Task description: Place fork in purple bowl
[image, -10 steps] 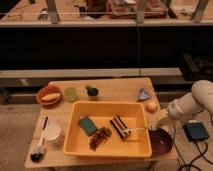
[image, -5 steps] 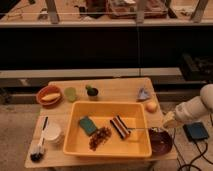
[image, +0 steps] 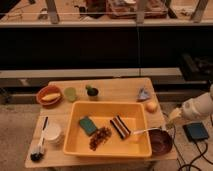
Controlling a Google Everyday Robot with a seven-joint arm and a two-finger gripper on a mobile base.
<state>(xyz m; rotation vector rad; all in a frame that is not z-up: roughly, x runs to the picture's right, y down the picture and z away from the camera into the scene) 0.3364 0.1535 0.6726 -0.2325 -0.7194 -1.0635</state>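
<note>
One end of the fork (image: 146,131) is pinched in the gripper (image: 168,125) just above the purple bowl (image: 161,143); the arm (image: 197,107) is cut off at right.

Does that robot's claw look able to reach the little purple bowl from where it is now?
Probably yes. The claw hangs at the right edge of the table, close beside the purple bowl. Nothing stands between them; the fork reaches from the claw over the rim of the yellow tub.
</note>
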